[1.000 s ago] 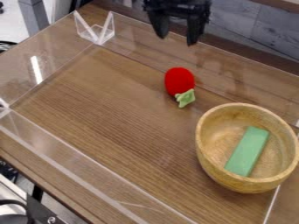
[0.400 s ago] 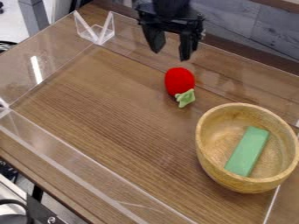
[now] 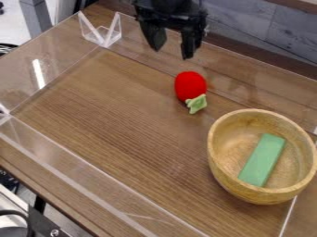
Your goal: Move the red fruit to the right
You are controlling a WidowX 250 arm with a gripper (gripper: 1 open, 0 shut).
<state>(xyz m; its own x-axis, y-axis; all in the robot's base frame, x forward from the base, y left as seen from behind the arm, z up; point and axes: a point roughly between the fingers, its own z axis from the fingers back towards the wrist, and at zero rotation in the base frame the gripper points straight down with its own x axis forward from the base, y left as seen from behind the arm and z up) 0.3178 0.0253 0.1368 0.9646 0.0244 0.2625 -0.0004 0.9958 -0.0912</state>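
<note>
The red fruit (image 3: pixel 190 86), a small bright red toy strawberry with a light green leafy cap at its lower right, lies on the wooden table near the middle. My gripper (image 3: pixel 171 40) hangs above and behind it, toward the upper left of the fruit, pointing down. Its two dark fingers (image 3: pixel 152 39) stand apart with nothing between them, and it does not touch the fruit.
A wooden bowl (image 3: pixel 228 159) at the lower right holds a flat green block (image 3: pixel 261 159). Clear acrylic walls (image 3: pixel 99 32) border the wooden table (image 3: pixel 99 120) along the back left, left and front edges.
The gripper has shifted left across the back of the table, staying open. The red fruit and the bowl have not moved.
</note>
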